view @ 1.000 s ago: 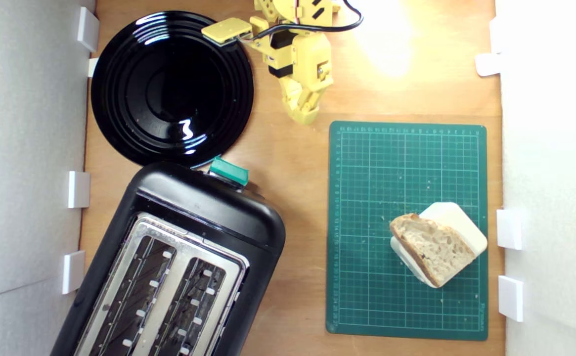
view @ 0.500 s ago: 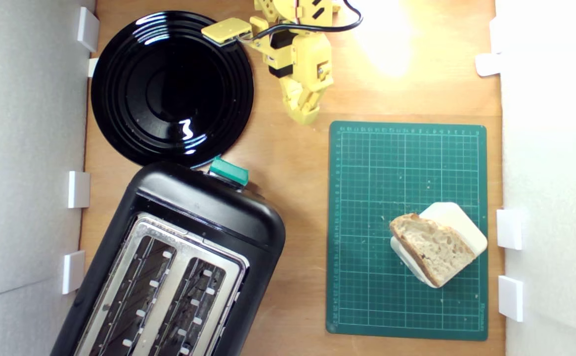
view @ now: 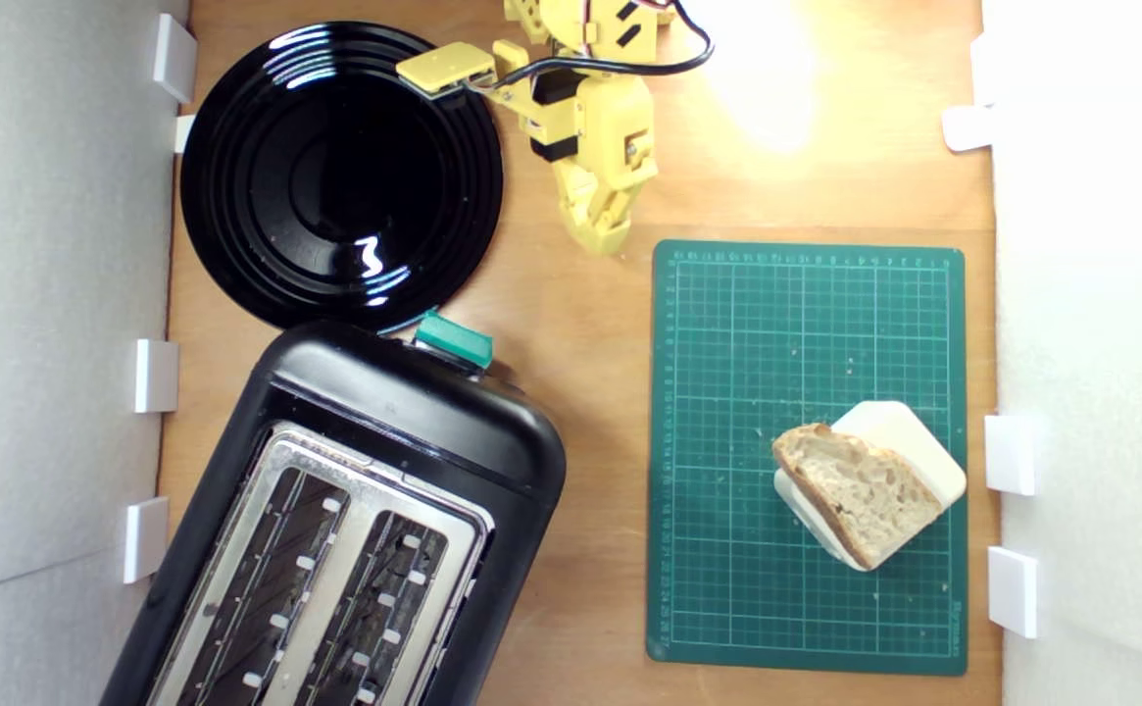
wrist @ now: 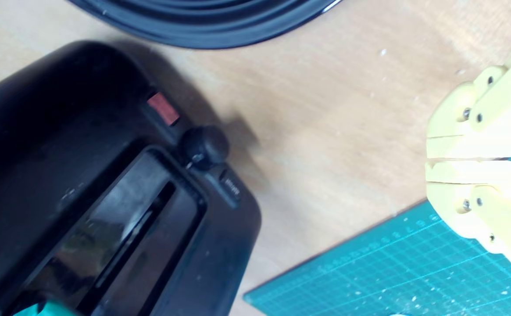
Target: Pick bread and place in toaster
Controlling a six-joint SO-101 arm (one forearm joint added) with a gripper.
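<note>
The worktop [view: 580, 412] is bare wood, and everything here is placed from the green mat [view: 806, 456] lying on it. The toaster [view: 355, 529] stands well off the mat toward the exterior view's left, angled, both slots empty and its teal lever [view: 453, 339] at the end nearest the plate [view: 340, 176], which sits beyond it, farther from the mat. On the mat, near its corner at the exterior view's lower right, the bread [view: 860, 490] lies tilted on a cream block [view: 909, 441]. The arm's jaws [view: 602, 230] hang over bare wood just off the mat's upper-left corner in the exterior view, pressed together and holding nothing, well apart from the bread.
</note>
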